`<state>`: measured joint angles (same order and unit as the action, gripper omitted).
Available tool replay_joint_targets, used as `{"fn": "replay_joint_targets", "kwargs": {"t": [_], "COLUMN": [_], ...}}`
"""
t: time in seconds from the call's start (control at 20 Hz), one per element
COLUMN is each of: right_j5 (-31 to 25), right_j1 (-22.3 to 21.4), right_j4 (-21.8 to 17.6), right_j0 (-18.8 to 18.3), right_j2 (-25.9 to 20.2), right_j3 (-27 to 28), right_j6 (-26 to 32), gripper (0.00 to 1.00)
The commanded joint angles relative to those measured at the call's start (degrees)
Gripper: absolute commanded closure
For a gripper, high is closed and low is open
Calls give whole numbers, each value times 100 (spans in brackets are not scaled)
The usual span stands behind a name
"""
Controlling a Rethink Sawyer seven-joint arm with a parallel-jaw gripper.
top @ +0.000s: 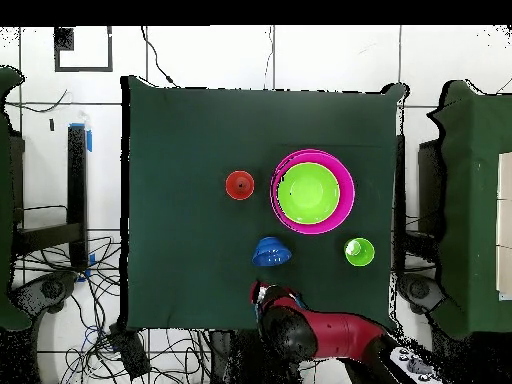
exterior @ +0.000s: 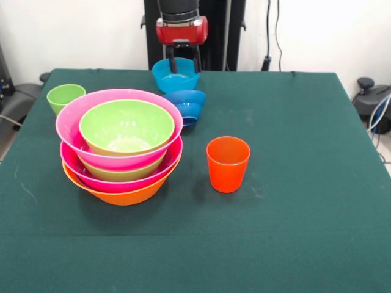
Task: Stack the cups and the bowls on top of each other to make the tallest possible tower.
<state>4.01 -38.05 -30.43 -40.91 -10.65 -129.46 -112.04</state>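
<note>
The tower (exterior: 122, 152) stands left of centre: an orange bowl (exterior: 122, 195) lowest, then pink, green, pink and a green bowl (exterior: 126, 125) on top; it also shows in the overhead view (top: 312, 191). The orange-red cup (exterior: 228, 163) stands upright to its right. The light green cup (exterior: 65, 96) stands behind the tower at the left. A dark blue bowl (exterior: 186, 105) lies on its side near the far side. My gripper (exterior: 184, 64) is at the far edge with its fingers apart, reaching down at a light blue bowl (exterior: 176, 79). No purple bowl shows.
The green cloth-covered table (exterior: 305, 213) has its far edge just behind the light blue bowl. In the overhead view the arm (top: 320, 335) covers the light blue bowl. Chairs and cables stand around the table.
</note>
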Motion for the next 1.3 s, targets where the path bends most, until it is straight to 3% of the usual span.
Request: {"fn": "replay_joint_targets", "kwargs": {"t": [0.05, 0.5, 1.0, 1.3], "right_j5": [-619, -422, 591, 746], "right_j1": [-107, 131, 1146, 1319], "right_j4": [215, 206, 152, 264], "right_j0": [34, 83, 374, 423], "right_j2": [-130, 25, 410, 393], "right_j3": [-181, -195, -22, -47], "right_j6": [-580, -734, -1068, -1120], "gripper": [0, 0, 0, 0]}}
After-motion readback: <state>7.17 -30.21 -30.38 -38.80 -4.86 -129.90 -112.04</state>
